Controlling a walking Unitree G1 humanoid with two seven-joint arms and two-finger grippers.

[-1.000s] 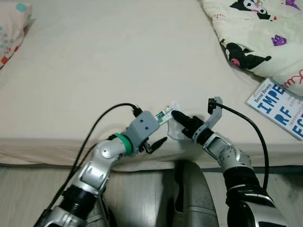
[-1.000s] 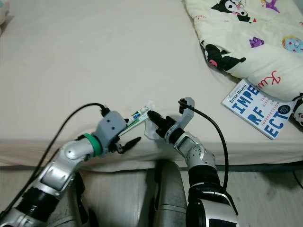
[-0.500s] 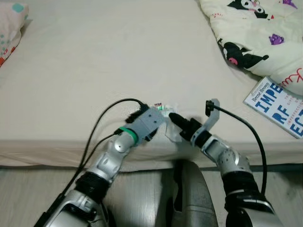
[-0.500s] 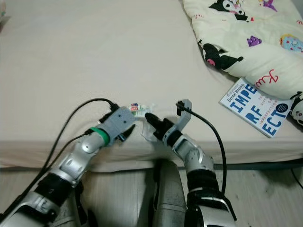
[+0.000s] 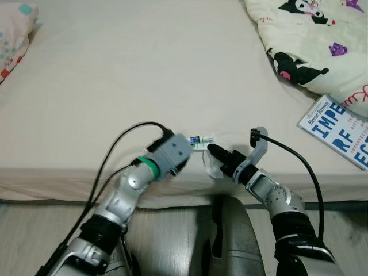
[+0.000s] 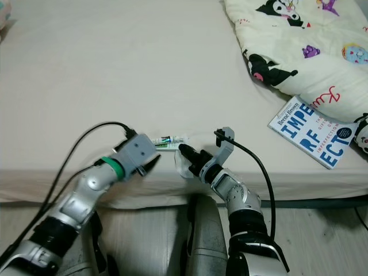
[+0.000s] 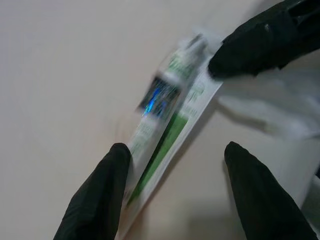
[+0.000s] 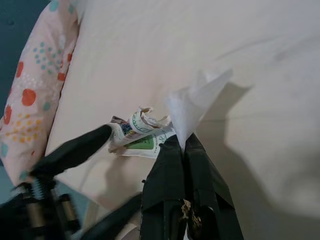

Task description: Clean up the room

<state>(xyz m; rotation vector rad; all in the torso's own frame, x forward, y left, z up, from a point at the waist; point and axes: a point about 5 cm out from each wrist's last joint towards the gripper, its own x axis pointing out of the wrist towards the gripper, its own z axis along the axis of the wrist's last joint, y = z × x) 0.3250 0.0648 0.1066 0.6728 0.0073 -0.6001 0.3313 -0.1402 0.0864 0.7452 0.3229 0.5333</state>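
Wrappers (image 5: 200, 140) lie on the bed (image 5: 115, 69) between the wide open fingers of the left gripper (image 7: 172, 192). The right gripper (image 8: 184, 146) is pinched tight on a white paper scrap (image 8: 192, 102) just beside them. The left gripper should push lower, then close slowly so both wrappers get caught.

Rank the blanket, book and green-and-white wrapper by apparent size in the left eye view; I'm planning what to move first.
1. Cartoon-print blanket, partly cropped.
2. Book, partly cropped.
3. Green-and-white wrapper, clearly smallest.
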